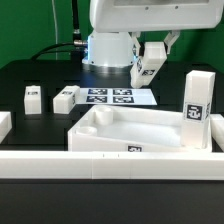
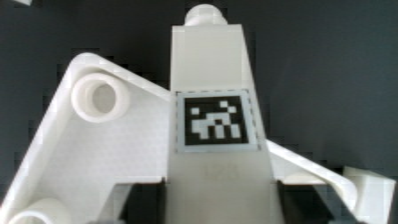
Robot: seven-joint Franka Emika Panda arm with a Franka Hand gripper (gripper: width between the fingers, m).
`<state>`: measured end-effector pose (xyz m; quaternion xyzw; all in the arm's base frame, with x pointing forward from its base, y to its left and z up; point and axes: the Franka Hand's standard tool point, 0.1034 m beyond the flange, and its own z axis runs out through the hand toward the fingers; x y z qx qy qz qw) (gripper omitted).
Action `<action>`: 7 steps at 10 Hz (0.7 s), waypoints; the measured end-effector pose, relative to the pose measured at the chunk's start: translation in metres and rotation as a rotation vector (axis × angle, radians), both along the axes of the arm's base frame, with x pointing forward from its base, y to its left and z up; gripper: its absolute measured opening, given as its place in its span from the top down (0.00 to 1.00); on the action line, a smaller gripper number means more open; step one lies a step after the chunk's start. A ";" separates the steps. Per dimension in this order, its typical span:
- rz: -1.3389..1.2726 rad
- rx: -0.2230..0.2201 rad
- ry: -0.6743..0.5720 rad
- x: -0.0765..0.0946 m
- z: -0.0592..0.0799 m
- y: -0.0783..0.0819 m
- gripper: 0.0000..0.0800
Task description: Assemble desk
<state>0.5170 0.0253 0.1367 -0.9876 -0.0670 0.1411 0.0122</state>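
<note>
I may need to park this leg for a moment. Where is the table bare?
Bare table between the two loose legs, the tabletop and the near rail; more beyond those legs. Crowded from the marker board to the upright leg, where the end effector holds its leg.

1. White square-section leg (image 2: pixel 214 70) is clamped in the gripper (image 2: pixel 217 205), with the jaws pressed on two opposite sides.
2. A black-and-white tag (image 2: pixel 217 121) sits on the leg's facing side.
3. Clock reference: the leg's free tip is twelve o'clock.
4. A corner of the white tabletop (image 2: pixel 71 150) lies behind the leg, its round socket (image 2: pixel 98 97) at ten o'clock from the tag.
5. Dark table (image 2: pixel 329 70) shows at two o'clock.
</note>
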 end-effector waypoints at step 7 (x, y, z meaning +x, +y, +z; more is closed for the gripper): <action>-0.071 0.019 -0.450 0.031 0.008 -0.013 0.64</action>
